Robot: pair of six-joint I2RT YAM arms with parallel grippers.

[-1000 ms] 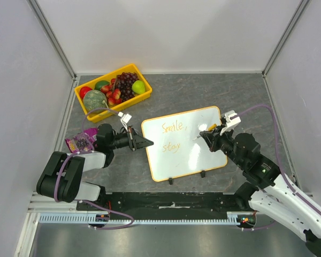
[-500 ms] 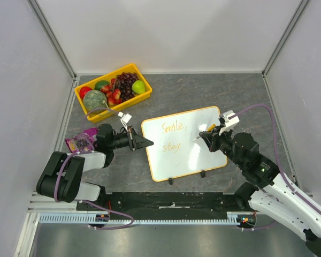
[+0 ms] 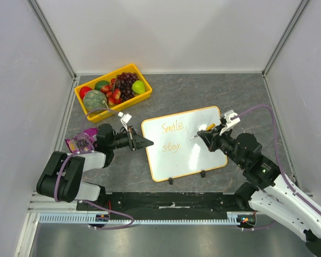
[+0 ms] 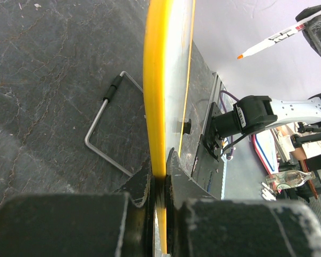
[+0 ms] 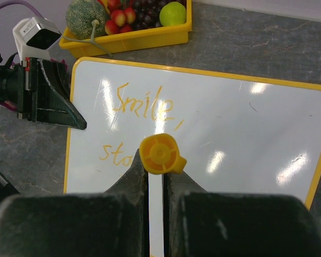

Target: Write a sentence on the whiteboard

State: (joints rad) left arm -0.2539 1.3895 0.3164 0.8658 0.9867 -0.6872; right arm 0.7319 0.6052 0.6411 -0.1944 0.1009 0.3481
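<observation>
The whiteboard lies mid-table with two black feet at its near edge. The sentence reads "Smile," with "stay" on the line below, in orange. My left gripper is shut on the board's left yellow rim, with one jaw on each face. My right gripper is shut on an orange marker above the board's right half. In the left wrist view the marker's tip is off the board's face. The writing also shows in the right wrist view.
A yellow crate of fruit stands at the back left. A purple packet lies beside my left arm. A bent wire stand sticks out behind the board. Grey walls enclose the table on three sides.
My right gripper has shifted slightly left and away with the marker. The writing and my left gripper are unchanged.
</observation>
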